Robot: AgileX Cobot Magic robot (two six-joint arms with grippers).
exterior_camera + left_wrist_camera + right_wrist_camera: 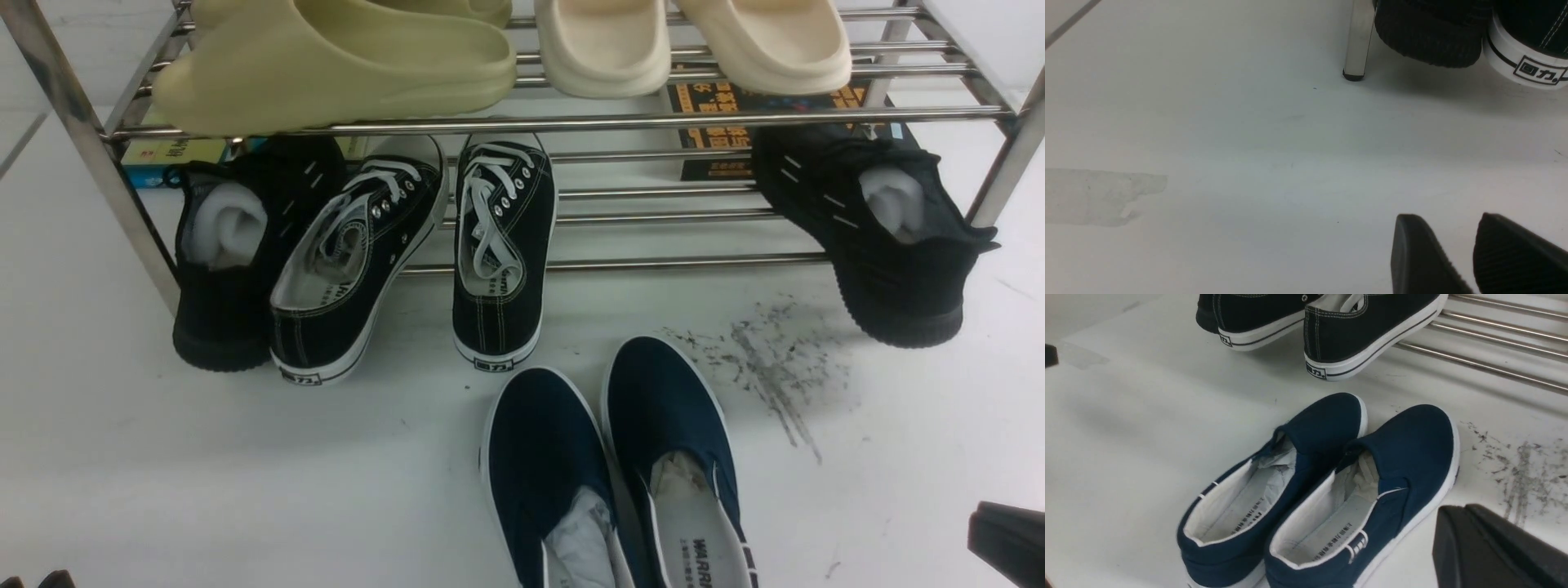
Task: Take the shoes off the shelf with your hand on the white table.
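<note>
The two navy-blue slip-on shoes (539, 441) (665, 400) lie side by side on the white table (204, 474), in front of the silver shelf (571, 122), toes toward it. They also show in the right wrist view (1327, 420) (1412, 445), with paper stuffing inside. My right gripper (1466, 514) is shut and empty, above bare table well to the right of the right shoe; it shows at the front view's lower right edge (1008, 539). My left gripper (1447, 220) is open and empty over bare table near the shelf's left leg (1357, 41).
On the lower tier, heels overhanging: black lace-up sneakers (351, 253) (502, 245) and all-black knit sneakers (237, 245) (890, 237). Yellow-green slides (326, 57) and cream slides (694, 41) sit on top. Dark scuff streaks (767, 367) mark the table right of the navy shoes.
</note>
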